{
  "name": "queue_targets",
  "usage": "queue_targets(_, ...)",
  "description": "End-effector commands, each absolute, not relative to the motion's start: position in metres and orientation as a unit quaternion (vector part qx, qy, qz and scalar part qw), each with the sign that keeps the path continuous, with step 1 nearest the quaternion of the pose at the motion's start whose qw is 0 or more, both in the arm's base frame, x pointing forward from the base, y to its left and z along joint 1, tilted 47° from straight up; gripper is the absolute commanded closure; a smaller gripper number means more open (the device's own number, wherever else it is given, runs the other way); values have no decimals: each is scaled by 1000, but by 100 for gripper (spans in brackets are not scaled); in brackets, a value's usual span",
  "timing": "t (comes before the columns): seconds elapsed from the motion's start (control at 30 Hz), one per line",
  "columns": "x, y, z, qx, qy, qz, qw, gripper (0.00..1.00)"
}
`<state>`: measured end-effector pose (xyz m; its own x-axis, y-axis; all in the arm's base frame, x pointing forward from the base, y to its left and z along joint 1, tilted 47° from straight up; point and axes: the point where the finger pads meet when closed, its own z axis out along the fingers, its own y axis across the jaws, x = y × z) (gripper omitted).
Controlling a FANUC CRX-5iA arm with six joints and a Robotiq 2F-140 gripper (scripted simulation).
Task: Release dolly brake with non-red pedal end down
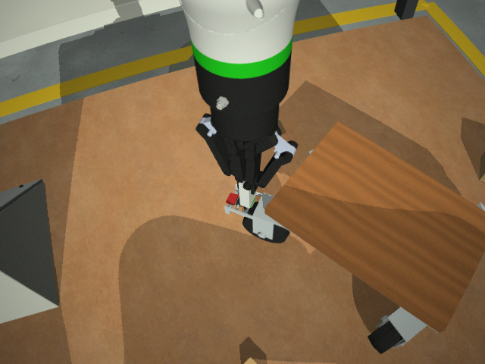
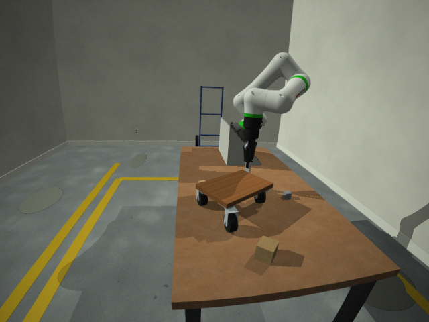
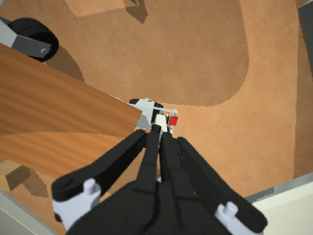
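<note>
Dolly (image 1: 376, 230) standing on the table (image 2: 221, 277), wheels down. Tool (image 1: 247, 196), fingers together and gripping nothing, points straight down with its tips on the brake pedal (image 1: 239, 202) of the corner caster (image 1: 266, 229); the pedal's red end (image 1: 232, 198) shows just beside the fingertips.

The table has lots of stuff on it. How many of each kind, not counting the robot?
Dolly: 1
Tan cube: 2
Small grey block: 1
Big white-and-grey box: 1
Total: 5
</note>
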<state>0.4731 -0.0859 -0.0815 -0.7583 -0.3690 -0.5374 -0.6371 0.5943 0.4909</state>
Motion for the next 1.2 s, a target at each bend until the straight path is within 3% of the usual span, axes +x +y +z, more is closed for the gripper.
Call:
queue_targets(0.0, 473, -86, -81, -289, 872, 346, 194, 100)
queue_targets(1.17, 474, -81, -86, -289, 872, 346, 194, 100)
